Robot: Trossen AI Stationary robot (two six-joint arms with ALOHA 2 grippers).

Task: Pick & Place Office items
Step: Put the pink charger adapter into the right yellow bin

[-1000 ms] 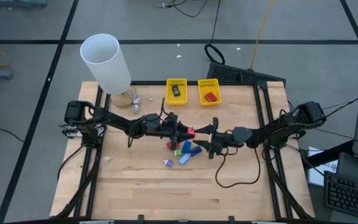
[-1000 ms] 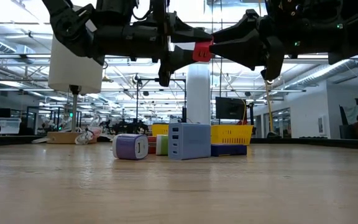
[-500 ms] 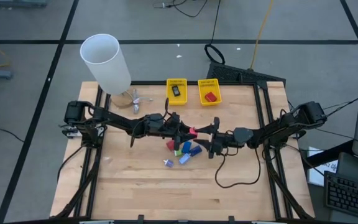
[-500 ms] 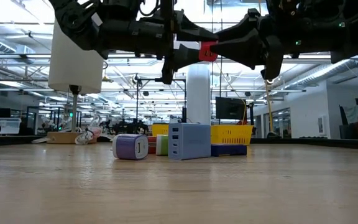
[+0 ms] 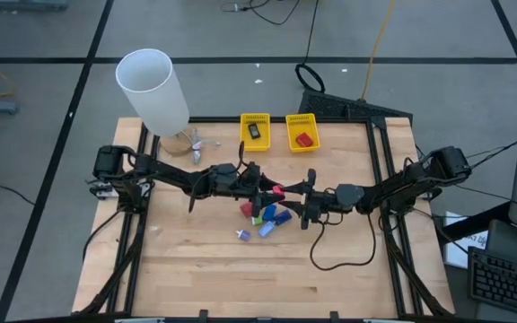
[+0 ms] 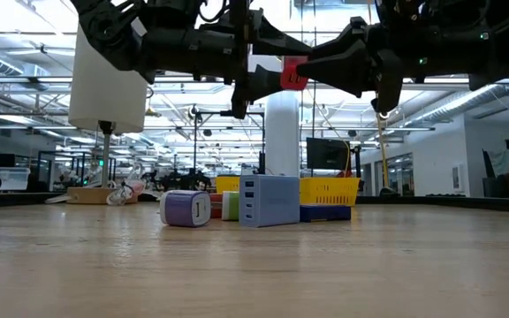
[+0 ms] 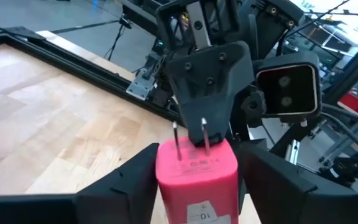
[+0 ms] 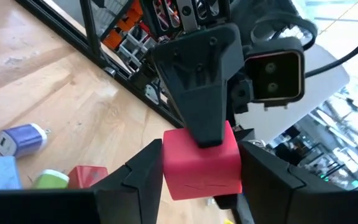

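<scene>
Red charger (image 7: 196, 171) looks light, rigid, smooth-sided: best pinched on flat faces, clear of prongs. Held between left gripper (image 5: 260, 186) and right gripper (image 5: 293, 197), mid-air; release state cannot be told.

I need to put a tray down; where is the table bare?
Free: the near strip of the table below the chargers, and the side between the white cylinder and the near edge. Crowded: the centre, and the yellow baskets.
</scene>
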